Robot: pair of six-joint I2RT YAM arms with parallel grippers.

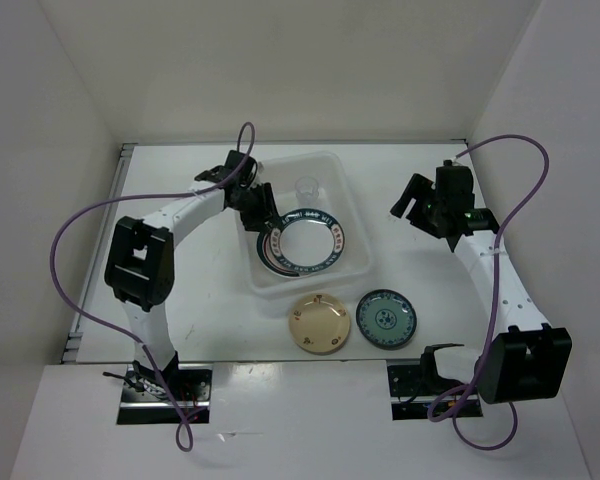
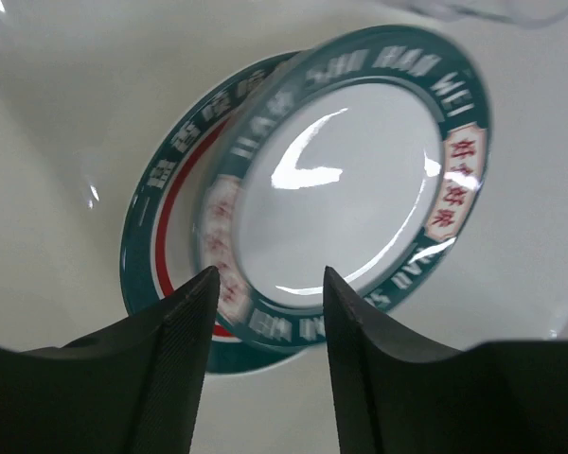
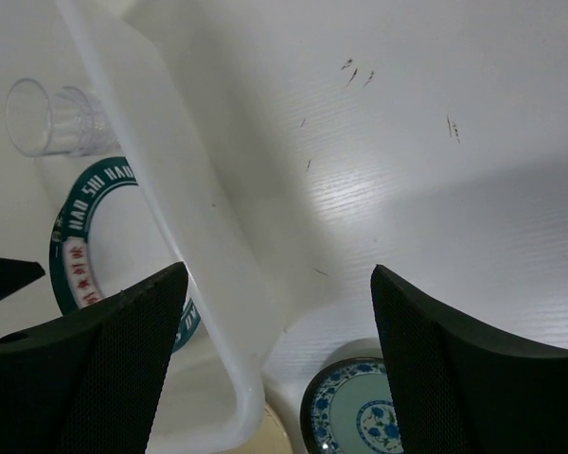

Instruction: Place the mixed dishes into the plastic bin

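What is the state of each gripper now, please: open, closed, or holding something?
Left gripper: open, holding nothing, above the teal-rimmed plate in the plastic bin.
Right gripper: open, empty.

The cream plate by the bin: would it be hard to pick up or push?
Probably stiff, since the cream plate keeps a firm round shape. It lies flat on the table, so it should slide rather than roll. Its low rim likely leaves little to grip.
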